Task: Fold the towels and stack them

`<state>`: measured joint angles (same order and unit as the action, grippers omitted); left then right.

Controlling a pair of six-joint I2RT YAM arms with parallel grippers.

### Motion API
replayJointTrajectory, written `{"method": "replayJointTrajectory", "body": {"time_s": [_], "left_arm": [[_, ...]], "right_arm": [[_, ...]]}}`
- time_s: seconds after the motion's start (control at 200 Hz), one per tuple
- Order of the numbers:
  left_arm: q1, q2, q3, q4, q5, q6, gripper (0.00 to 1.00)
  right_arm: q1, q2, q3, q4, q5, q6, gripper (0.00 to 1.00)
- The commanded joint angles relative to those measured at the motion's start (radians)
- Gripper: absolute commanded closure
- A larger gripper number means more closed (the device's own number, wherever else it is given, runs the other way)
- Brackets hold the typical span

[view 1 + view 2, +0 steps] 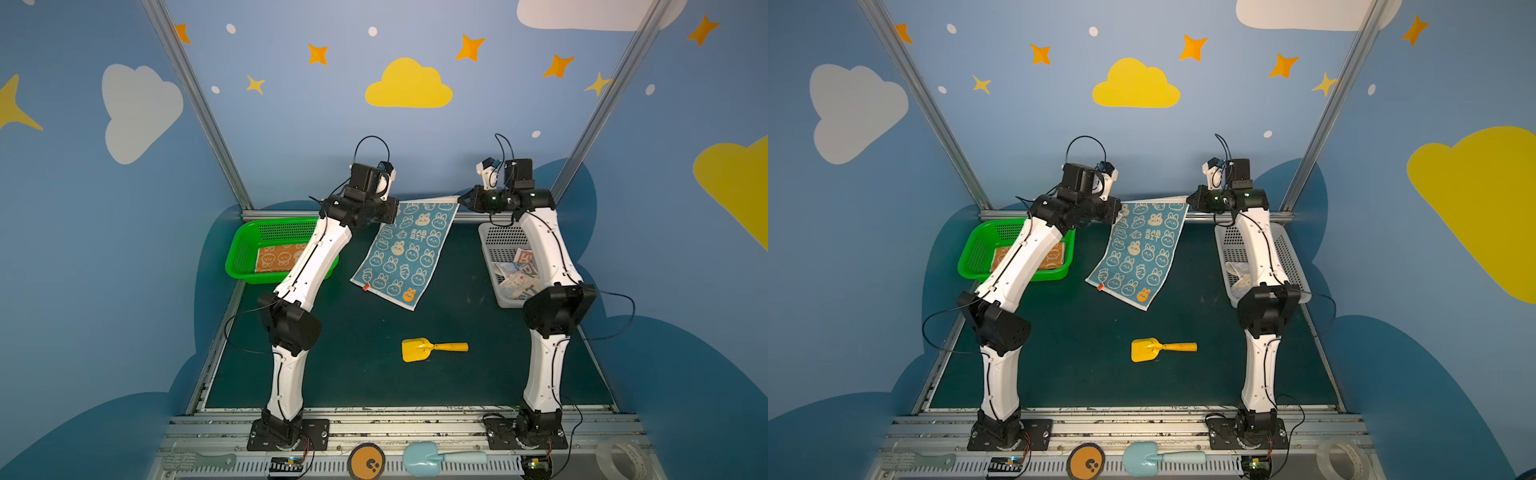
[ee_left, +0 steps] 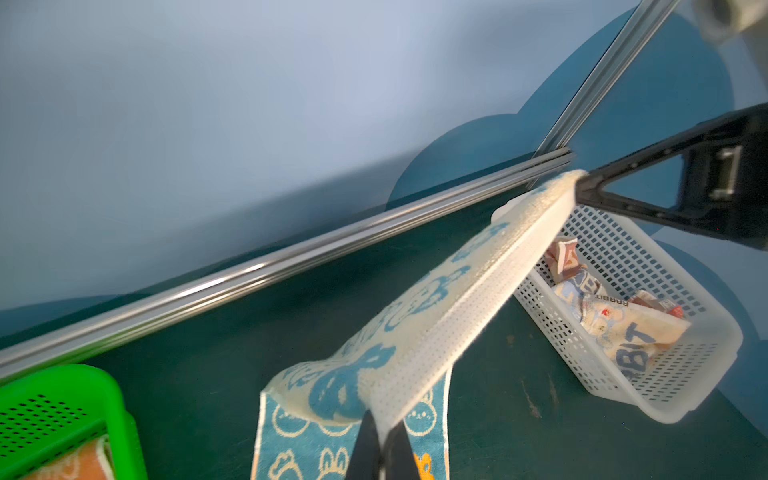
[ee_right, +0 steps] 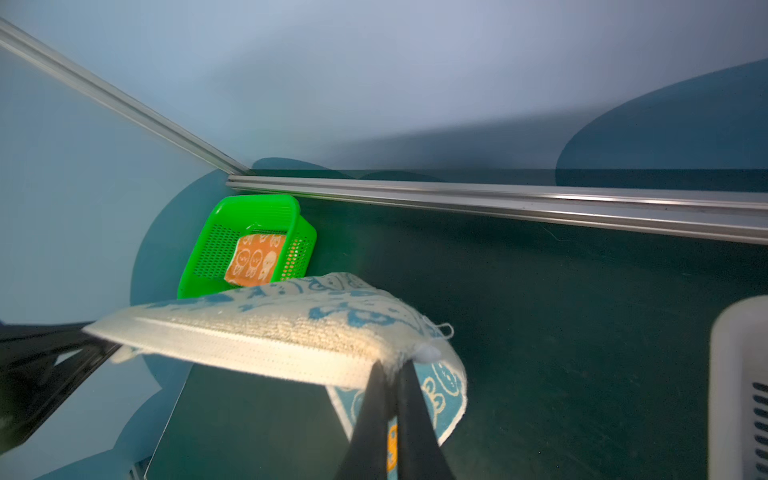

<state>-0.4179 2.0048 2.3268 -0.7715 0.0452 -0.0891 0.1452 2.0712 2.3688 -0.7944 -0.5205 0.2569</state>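
Note:
A blue towel with cream rabbit faces [image 1: 405, 253] [image 1: 1142, 249] hangs spread near the back of the table. My left gripper [image 1: 395, 212] [image 2: 382, 419] is shut on one top corner and my right gripper [image 1: 459, 200] [image 3: 390, 365] on the other. The top hem [image 2: 457, 324] [image 3: 257, 349] is stretched taut between them. The towel's lower edge slopes down to the dark mat. A folded orange towel [image 1: 278, 257] [image 3: 255, 259] lies in the green basket, partly behind my left arm. A cream lettered towel [image 1: 517, 278] [image 2: 623, 328] lies crumpled in the white basket.
The green basket [image 1: 245, 249] stands at the back left and the white basket [image 1: 492, 241] at the back right, under my right arm. A yellow toy shovel [image 1: 432, 348] lies on the mat in front of the towel. A metal rail [image 1: 291, 214] runs along the back.

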Motion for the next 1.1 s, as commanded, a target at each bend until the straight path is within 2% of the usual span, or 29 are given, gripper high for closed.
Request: {"method": "replayJointTrajectory", "body": {"time_s": [0.0,0.205,0.37,0.516,0.641,0.771,1.091], "left_arm": [[0.028,-0.243,-0.085,0.036,-0.084,0.046,0.97],[0.001,-0.544,-0.351,0.181,-0.041,0.034,0.97],[-0.032,-0.69,-0.476,0.218,-0.037,0.016,0.97],[-0.038,-0.753,-0.526,0.231,-0.037,-0.001,0.97],[-0.037,-0.75,-0.524,0.243,-0.062,0.01,0.97],[-0.018,-0.683,-0.495,0.253,-0.087,0.026,0.97],[0.098,-0.449,-0.437,0.315,-0.013,0.008,0.97]], "right_arm": [[-0.02,-0.185,-0.064,0.066,0.091,-0.015,1.0],[0.008,-0.375,-0.153,0.05,0.076,-0.016,1.0],[0.035,-0.519,-0.256,0.079,0.082,-0.017,1.0],[0.045,-0.609,-0.326,0.116,0.087,-0.011,1.0],[0.048,-0.613,-0.338,0.129,0.08,-0.009,1.0],[0.048,-0.556,-0.333,0.14,0.091,-0.001,1.0],[0.045,-0.316,-0.241,0.136,0.102,-0.005,1.0]]}}
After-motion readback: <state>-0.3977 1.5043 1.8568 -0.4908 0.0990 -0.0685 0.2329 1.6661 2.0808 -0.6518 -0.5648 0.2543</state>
